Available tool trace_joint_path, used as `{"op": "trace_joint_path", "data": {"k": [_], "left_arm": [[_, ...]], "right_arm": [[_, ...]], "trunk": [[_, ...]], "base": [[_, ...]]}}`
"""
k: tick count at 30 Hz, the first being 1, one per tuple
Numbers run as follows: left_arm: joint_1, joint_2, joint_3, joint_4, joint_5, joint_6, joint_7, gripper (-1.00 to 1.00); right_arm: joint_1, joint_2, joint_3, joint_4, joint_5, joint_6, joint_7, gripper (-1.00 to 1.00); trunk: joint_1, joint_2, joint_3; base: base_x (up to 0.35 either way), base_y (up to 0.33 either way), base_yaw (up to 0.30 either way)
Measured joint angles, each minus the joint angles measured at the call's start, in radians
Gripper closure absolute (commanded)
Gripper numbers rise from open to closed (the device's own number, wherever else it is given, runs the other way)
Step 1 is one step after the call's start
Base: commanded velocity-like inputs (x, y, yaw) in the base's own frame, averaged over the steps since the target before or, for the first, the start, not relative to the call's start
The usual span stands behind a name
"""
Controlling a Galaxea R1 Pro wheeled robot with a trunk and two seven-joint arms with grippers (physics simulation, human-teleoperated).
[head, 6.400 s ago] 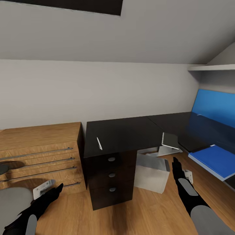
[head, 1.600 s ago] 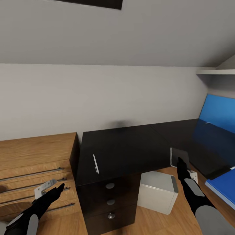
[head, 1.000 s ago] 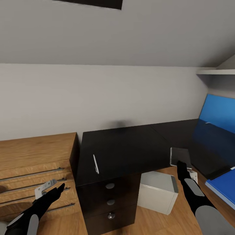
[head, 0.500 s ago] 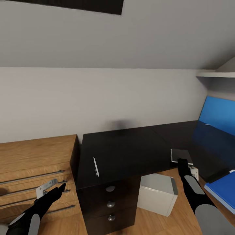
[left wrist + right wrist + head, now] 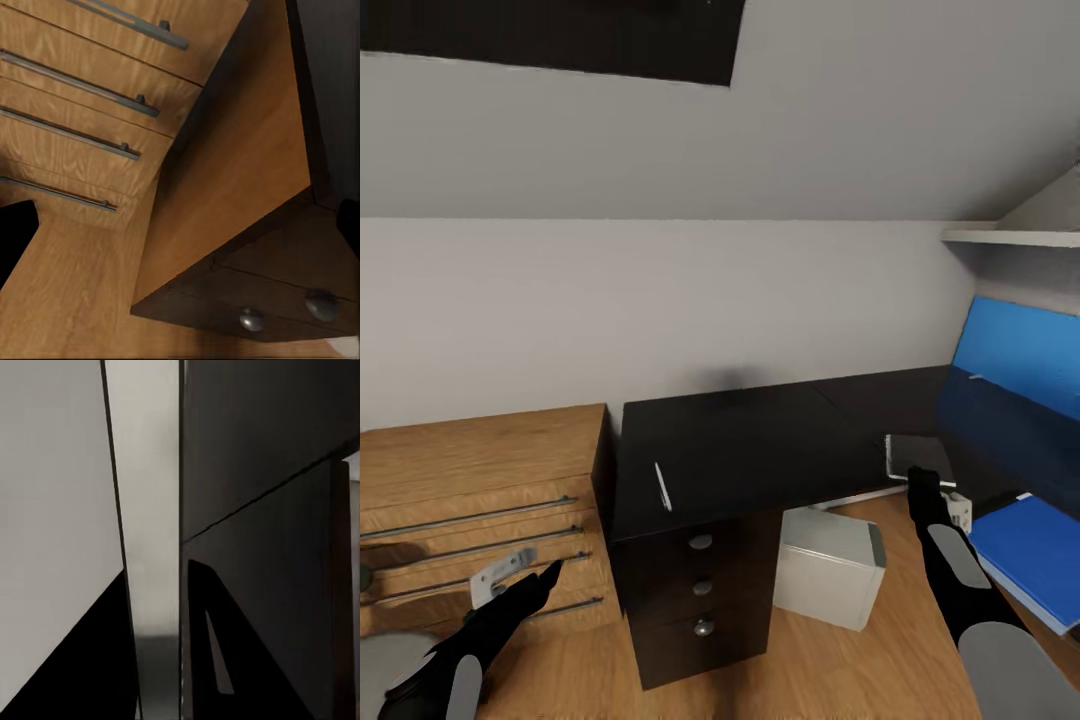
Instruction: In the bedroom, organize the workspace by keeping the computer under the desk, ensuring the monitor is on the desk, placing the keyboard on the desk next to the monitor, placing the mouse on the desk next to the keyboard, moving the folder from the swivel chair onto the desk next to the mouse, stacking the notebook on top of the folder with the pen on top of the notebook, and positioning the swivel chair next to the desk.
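Note:
The glossy black desk [image 5: 760,440] stands against the grey wall, with knobbed drawers under its left end. The pen [image 5: 660,487], a thin pale stick, lies near the desk's left front edge. My right gripper [image 5: 921,481] is shut on the notebook [image 5: 918,455], a dark flat book lying about level at the desk's right front edge. In the right wrist view the notebook's [image 5: 154,585] grey edge sits between my fingers [image 5: 201,660]. The light-grey computer [image 5: 825,568] stands on the floor under the desk. My left gripper [image 5: 518,583] hangs open and empty, low in front of the dresser.
A light wooden dresser [image 5: 470,480] with long bar handles stands left of the desk, a narrow gap between them. A blue flat slab [image 5: 1032,548] lies low at the right, a blue panel [image 5: 1015,350] rises behind it, and a white shelf [image 5: 1010,237] hangs above. The floor is wood.
The camera moved closer, then shifted. My right gripper moved the notebook a little to the right, still about level at the desk's front edge. The pen and computer stayed put.

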Motion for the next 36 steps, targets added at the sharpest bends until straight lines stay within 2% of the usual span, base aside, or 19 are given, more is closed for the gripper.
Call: {"op": "trace_joint_path", "data": {"k": [7, 9, 12, 19, 31, 36], "left_arm": [[0.0, 0.0, 0.0, -0.001, -0.001, -0.001, 0.0, -1.0], [0.0, 0.0, 0.0, -0.004, -0.002, -0.001, 0.0, -1.0], [0.0, 0.0, 0.001, -0.004, -0.002, -0.001, 0.0, -1.0], [0.0, 0.0, 0.001, -0.005, -0.001, -0.001, 0.0, -1.0], [0.0, 0.0, -0.001, -0.005, -0.001, -0.001, 0.0, -1.0], [0.0, 0.001, -0.008, -0.005, -0.002, 0.0, -0.001, -1.0]], "right_arm": [[0.031, 0.003, 0.0, -0.074, 0.001, 0.0, 0.001, 1.0], [0.088, 0.004, 0.004, -0.167, 0.019, 0.003, 0.001, 1.0], [0.144, 0.014, 0.015, -0.25, 0.038, 0.002, 0.0, 1.0], [0.204, 0.045, 0.024, -0.349, 0.064, 0.002, -0.004, 1.0], [0.218, 0.048, 0.026, -0.371, 0.074, 0.009, -0.001, 1.0], [0.22, 0.052, 0.026, -0.369, 0.068, 0.011, -0.001, 1.0]], "trunk": [[-0.027, 0.049, 0.022], [-0.035, 0.063, 0.028], [-0.046, 0.084, 0.037], [-0.073, 0.133, 0.06], [-0.119, 0.217, 0.097], [-0.12, 0.217, 0.097]], "base": [[-0.336, 0.0, 0.0], [-0.337, 0.0, 0.0], [-0.278, 0.0, 0.0], [-0.104, 0.0, 0.0], [-0.007, 0.0, 0.0], [0.0, 0.0, 0.0]]}}
